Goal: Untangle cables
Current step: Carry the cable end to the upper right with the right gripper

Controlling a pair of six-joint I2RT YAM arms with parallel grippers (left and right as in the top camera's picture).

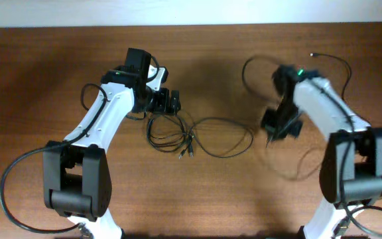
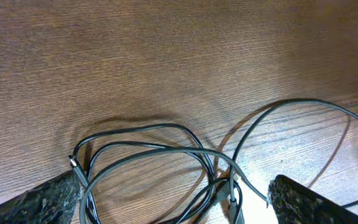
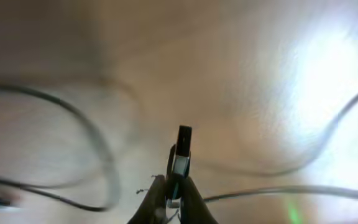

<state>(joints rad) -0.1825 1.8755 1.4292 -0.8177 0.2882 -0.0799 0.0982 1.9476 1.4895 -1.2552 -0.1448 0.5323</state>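
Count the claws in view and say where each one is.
2. The left claw hangs open over the cable tangle; the right claw is off to its right, shut on a plug. Neither is hidden.

dark brown wood-grain table (image 1: pixel 204 199); pale strip (image 1: pixel 178 12) beyond far edge; soft light.

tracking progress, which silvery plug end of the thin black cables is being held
The black-and-silver plug end pinched in the shut right gripper; the tangle's plugs lie loose on the wooden table by the open left gripper.
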